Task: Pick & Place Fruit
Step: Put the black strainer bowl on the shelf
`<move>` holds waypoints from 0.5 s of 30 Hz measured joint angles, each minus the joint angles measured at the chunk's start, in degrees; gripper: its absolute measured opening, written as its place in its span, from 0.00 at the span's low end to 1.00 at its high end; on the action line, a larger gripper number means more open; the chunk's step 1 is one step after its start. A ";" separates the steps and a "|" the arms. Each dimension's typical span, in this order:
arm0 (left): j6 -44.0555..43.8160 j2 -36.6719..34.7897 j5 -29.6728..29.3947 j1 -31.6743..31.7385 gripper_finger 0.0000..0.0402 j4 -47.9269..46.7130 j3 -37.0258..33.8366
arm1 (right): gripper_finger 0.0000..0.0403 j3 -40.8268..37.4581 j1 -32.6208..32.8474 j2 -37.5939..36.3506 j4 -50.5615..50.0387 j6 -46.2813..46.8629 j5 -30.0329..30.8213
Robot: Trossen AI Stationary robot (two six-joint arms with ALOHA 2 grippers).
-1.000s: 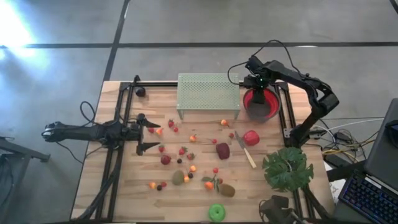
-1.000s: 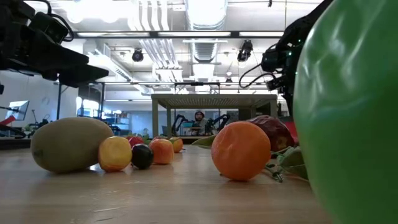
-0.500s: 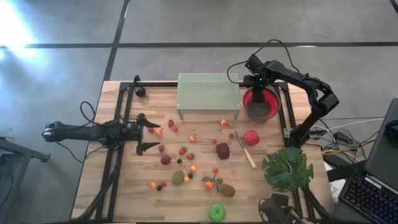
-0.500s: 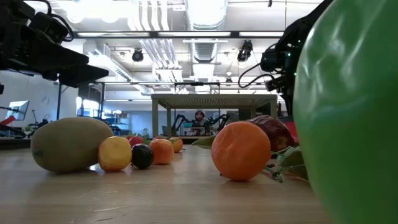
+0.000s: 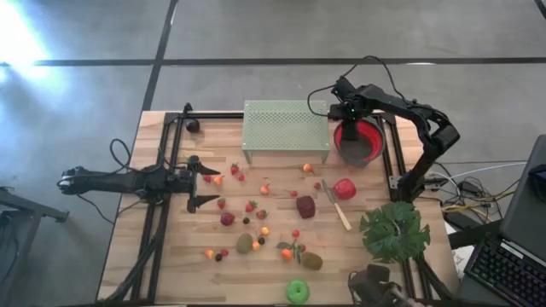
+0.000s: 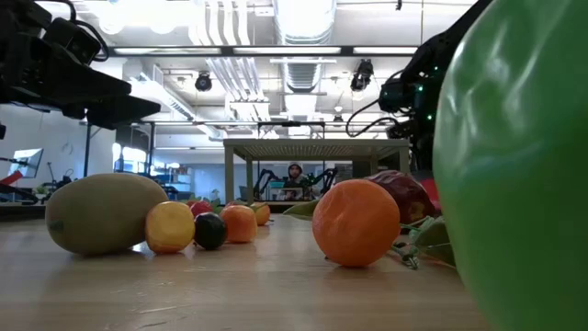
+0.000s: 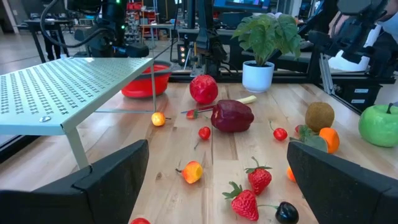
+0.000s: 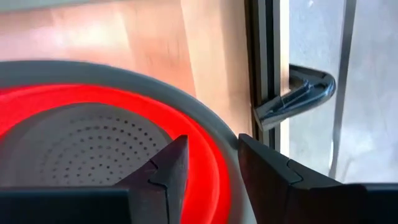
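Right gripper [image 5: 345, 113]: over red bowl [image 5: 358, 141] rim, jaws narrowly parted, empty. Left gripper [image 5: 207, 184]: jaws wide apart, empty. Fruit: strawberries [image 7: 260, 178], red apple [image 5: 345, 188], kiwi [image 7: 319, 116] scattered ahead of left jaws.

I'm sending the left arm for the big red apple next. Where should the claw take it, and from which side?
Take the red apple across its round middle, coming straight down from above. It sits upright and smooth, with no handle or stem to hold. The knife lies close along its left side, so set the fingers toward and away from the red bowl, not left-right. The left claw is open wide enough.
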 joint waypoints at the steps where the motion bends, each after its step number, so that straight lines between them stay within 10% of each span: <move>1: 0.01 -0.02 0.00 0.00 0.97 0.00 0.00 | 0.31 0.02 0.01 0.13 0.03 0.06 0.13; 15: 0.01 -0.02 0.00 0.00 0.97 -0.01 -0.01 | 0.29 1.83 1.12 0.16 -2.89 -1.52 1.32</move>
